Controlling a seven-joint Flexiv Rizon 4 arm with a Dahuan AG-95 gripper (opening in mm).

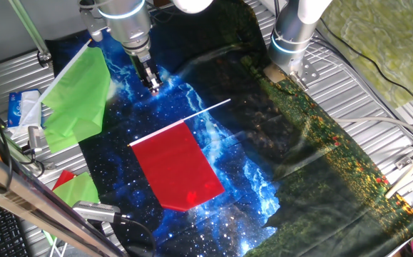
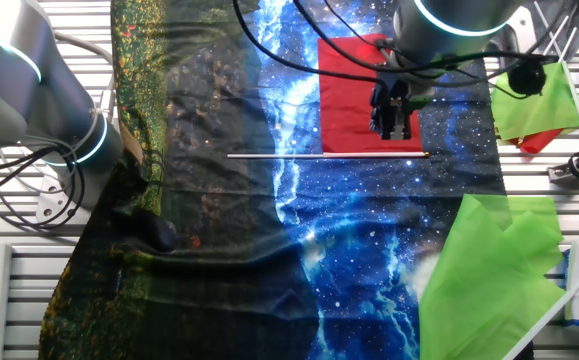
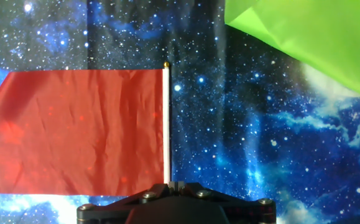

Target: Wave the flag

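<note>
Hand view: red flag [image 3: 74, 130] flat on starry cloth [image 3: 229, 137] (creased).

A starry blue galaxy-print cloth [image 1: 213, 135] drapes the ribbed metal table [image 1: 349, 78] — dark flowered print toward the frame's right, cables [image 1: 391, 71] trailing upper right.

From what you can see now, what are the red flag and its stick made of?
The red flag looks like thin woven fabric with a slight sheen: it shows fine wrinkles. Its stick looks like smooth white plastic, perhaps painted wood, with a small gold tip.
</note>
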